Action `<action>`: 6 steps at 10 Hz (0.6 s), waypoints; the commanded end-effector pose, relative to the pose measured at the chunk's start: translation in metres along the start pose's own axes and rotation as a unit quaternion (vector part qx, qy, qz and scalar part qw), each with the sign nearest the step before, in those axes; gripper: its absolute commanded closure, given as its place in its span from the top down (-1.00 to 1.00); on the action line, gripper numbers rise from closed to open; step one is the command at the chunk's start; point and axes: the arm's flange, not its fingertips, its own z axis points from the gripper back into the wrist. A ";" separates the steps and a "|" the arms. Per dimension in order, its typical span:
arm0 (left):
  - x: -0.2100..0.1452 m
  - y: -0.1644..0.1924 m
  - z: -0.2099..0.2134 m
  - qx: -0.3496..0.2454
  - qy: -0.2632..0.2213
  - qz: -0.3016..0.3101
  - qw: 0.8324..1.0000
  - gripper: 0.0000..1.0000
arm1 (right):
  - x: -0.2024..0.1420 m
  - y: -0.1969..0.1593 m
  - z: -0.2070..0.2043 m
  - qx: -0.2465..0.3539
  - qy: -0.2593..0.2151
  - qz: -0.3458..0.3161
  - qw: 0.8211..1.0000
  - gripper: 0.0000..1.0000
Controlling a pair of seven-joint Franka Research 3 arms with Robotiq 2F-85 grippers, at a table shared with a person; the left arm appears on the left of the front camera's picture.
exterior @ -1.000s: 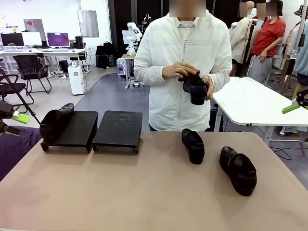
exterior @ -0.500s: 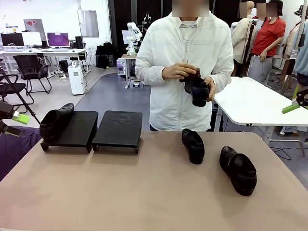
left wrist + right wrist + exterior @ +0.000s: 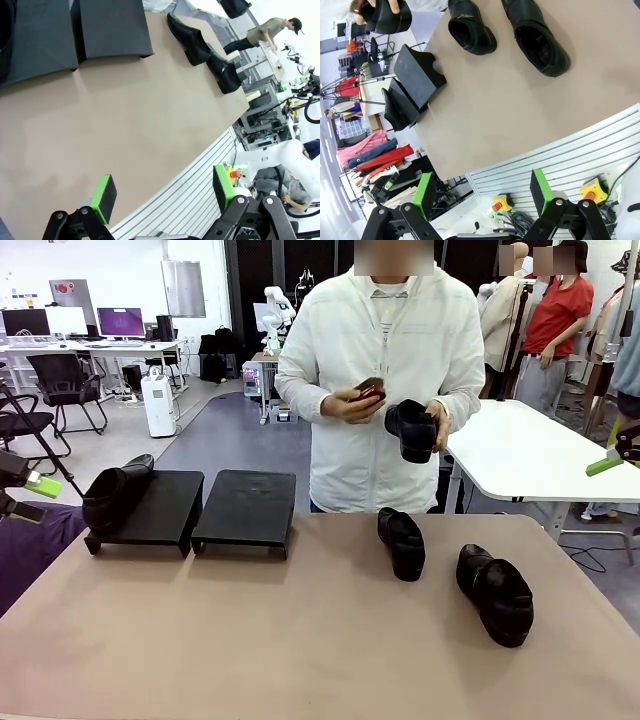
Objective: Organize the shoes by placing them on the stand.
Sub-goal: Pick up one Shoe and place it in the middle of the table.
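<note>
The person's left-side hand (image 3: 345, 406) has come off the held shoe (image 3: 412, 430) and now pinches a small reddish object (image 3: 370, 391). The other hand (image 3: 438, 420) alone grips that shoe now.

One glossy black shoe (image 3: 117, 495) atop stand (image 3: 165, 508)

Far ahead and left of the jaws of the left gripper (image 3: 162, 190), the stand (image 3: 37, 35) runs off the top edge, and its shoe (image 3: 4, 37) is only a dark sliver at the corner. Far ahead of the jaws of the right gripper (image 3: 482, 192), the held shoe (image 3: 382, 17) is cropped at the top. The small reddish thing (image 3: 368, 391) in the person's hand (image 3: 342, 406) is too small to tell.
</note>
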 end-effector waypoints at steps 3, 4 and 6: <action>-0.003 0.001 -0.002 -0.004 -0.006 -0.011 1.000 1.00 | 0.025 0.076 -0.066 -0.101 -0.060 0.044 0.992 1.00; -0.003 0.001 -0.002 -0.004 -0.006 -0.011 1.000 1.00 | 0.038 0.096 -0.098 -0.113 -0.079 0.073 0.988 1.00; -0.003 0.001 -0.002 -0.004 -0.006 -0.011 1.000 1.00 | 0.053 0.109 -0.100 -0.113 -0.088 0.079 0.986 1.00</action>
